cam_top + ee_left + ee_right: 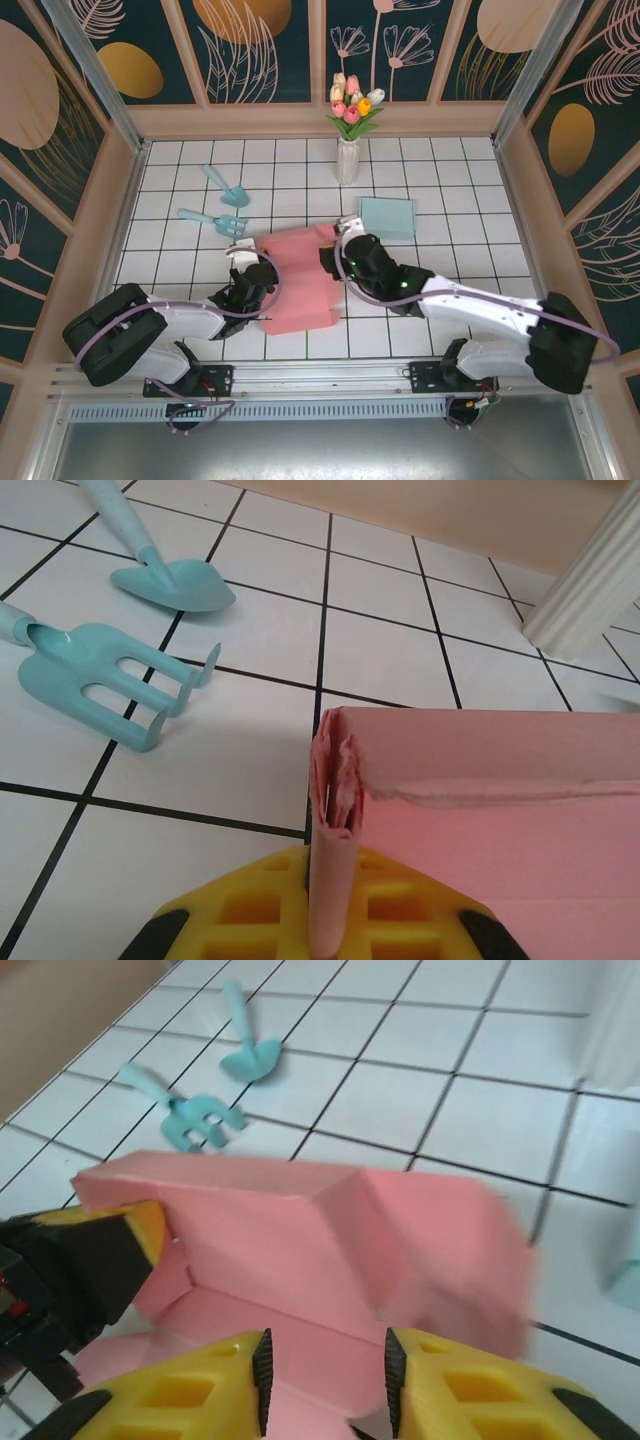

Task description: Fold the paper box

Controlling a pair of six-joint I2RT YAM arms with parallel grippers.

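Paper box [300, 290], set on the tiled surface [190, 180], is pinched at its left wall by the clenched left end effector [262, 275] while the right end effector [335, 256] is seen parted at the opposite flap, where thin card could be torn if tugged unevenly.

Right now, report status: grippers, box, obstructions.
Left gripper shut on paper box, left edge. Right gripper open over its right side. Walls partly up. Teal rake and trowel lie apart, beyond it.
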